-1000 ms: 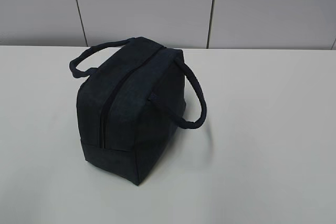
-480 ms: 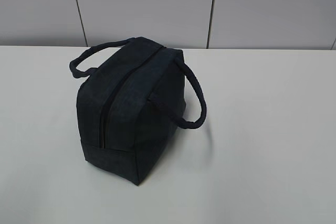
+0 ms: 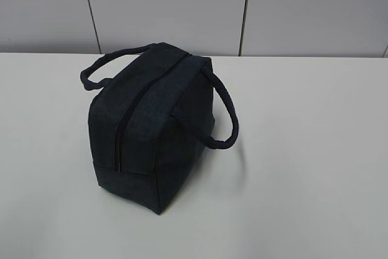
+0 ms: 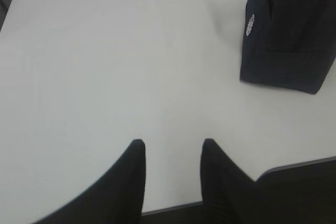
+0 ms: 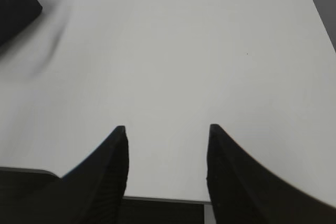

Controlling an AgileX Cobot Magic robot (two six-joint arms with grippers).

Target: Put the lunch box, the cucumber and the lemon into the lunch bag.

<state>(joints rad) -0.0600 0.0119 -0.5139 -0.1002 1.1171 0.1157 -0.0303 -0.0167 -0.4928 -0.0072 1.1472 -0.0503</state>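
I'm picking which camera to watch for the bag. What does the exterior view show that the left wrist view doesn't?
Only the exterior view shows the whole lunch bag: its top zipper, both loop handles, and the wall behind. Only the left wrist view shows the left gripper, jaws apart and empty, above the table's near edge, plus a small white emblem on the bag. Both show the bag standing on the white table.

Exterior camera looks down at a slant, close on the bag (image 3: 151, 125). Both wrist cameras look down over the table's (image 4: 105, 66) near edge, each catching a bag corner.
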